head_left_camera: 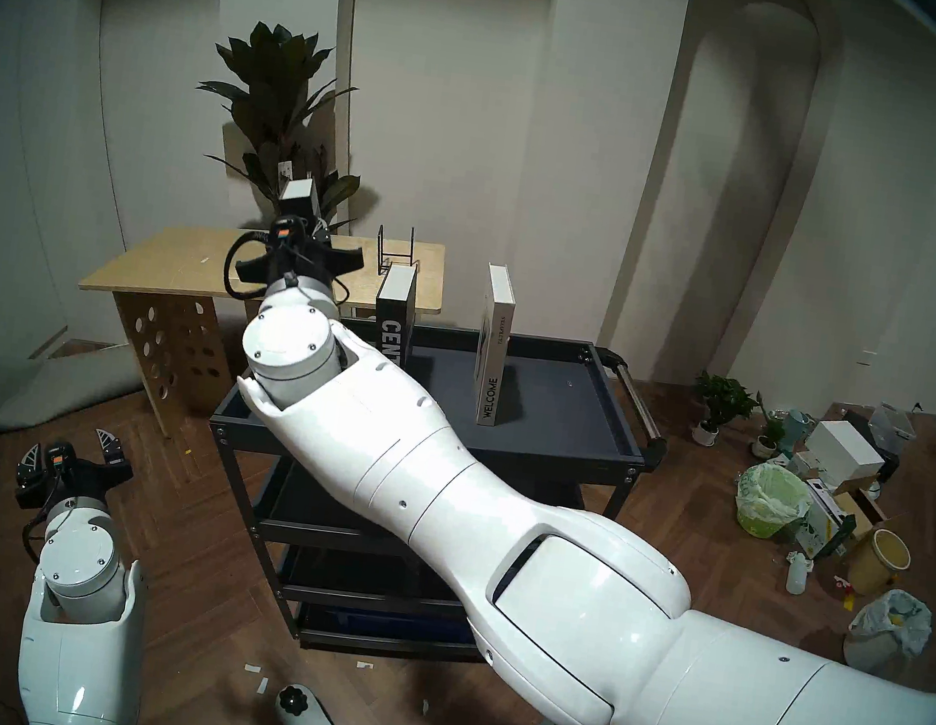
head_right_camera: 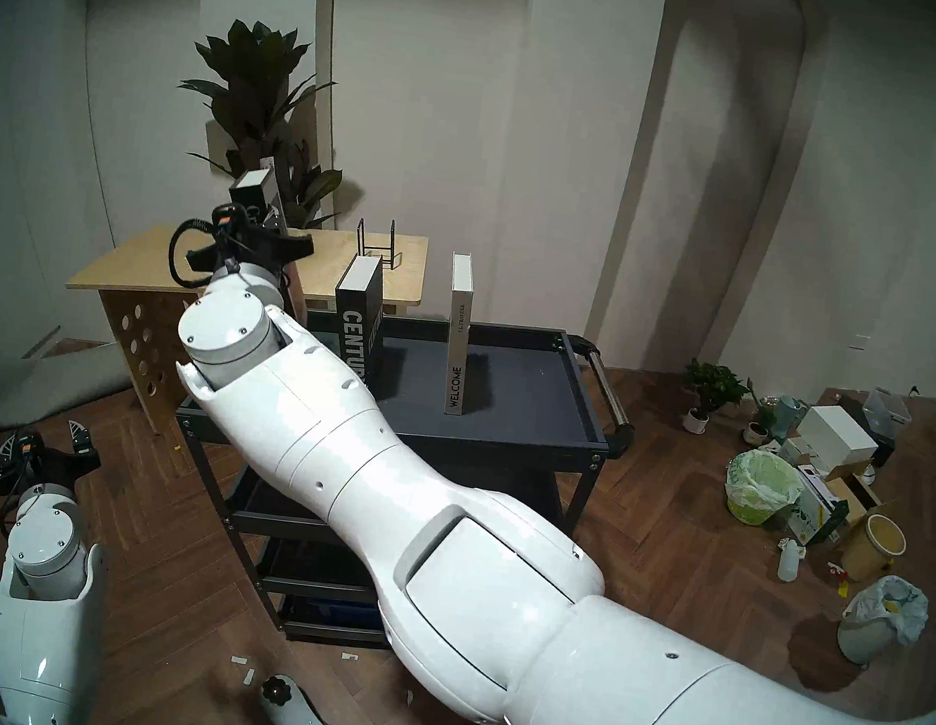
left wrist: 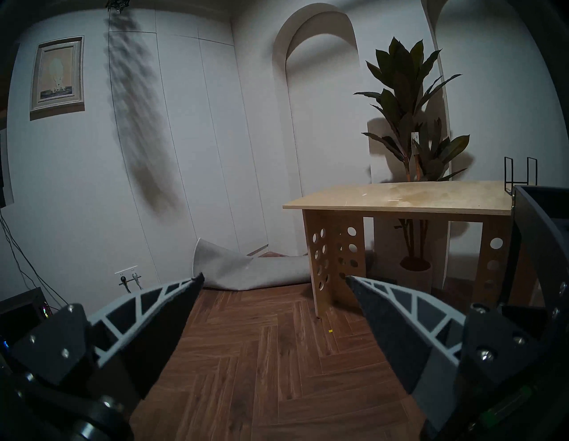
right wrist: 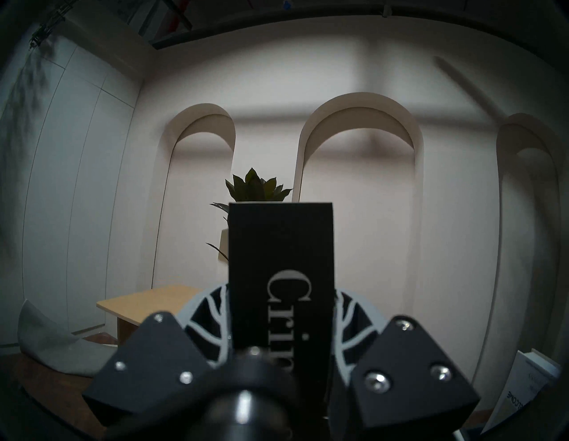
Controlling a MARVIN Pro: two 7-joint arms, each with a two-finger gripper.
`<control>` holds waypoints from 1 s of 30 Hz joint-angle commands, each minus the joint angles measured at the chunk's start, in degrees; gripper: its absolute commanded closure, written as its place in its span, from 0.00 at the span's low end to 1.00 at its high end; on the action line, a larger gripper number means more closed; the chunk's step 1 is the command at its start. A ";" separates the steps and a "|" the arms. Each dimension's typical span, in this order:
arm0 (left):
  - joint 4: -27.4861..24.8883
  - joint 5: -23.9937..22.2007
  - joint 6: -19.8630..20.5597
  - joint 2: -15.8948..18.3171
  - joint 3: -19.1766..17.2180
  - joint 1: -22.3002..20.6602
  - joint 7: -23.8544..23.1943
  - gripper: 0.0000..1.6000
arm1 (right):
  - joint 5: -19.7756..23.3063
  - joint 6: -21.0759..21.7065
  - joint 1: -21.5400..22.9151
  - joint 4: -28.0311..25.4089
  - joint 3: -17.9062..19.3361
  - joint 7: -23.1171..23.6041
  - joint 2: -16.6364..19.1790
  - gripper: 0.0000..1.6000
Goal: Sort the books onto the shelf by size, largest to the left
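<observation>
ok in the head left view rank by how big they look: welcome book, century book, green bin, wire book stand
1. WELCOME book
2. CENTURY book, partly hidden by the arm, so unsure
3. green bin
4. wire book stand

Pale walls (head_left_camera: 486, 118) with tall arched niches (head_left_camera: 451, 24) close the far side of a dimly lit room. The floor (head_left_camera: 189, 571) is dark herringbone wood. A light plywood table (head_left_camera: 170, 266) with round holes in its legs stands far left, a large leafy plant (head_left_camera: 276, 90) behind it. A grey rolled mat (left wrist: 246, 271) lies by the wall. Boxes, bins and small pots (head_left_camera: 827, 495) clutter the right floor. A framed picture (left wrist: 57, 72) hangs on the left wall.
</observation>
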 commanded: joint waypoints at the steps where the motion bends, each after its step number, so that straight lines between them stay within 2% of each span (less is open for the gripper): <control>1: 0.66 0.05 -0.08 1.36 -0.56 -0.55 -0.61 0.00 | 0.78 -3.95 1.11 0.97 -0.57 -1.42 -1.05 1.00; 30: 7.44 -0.38 0.06 2.88 -0.58 -2.02 -3.76 0.00 | 8.18 -10.47 1.49 8.11 -1.27 -3.56 -1.05 1.00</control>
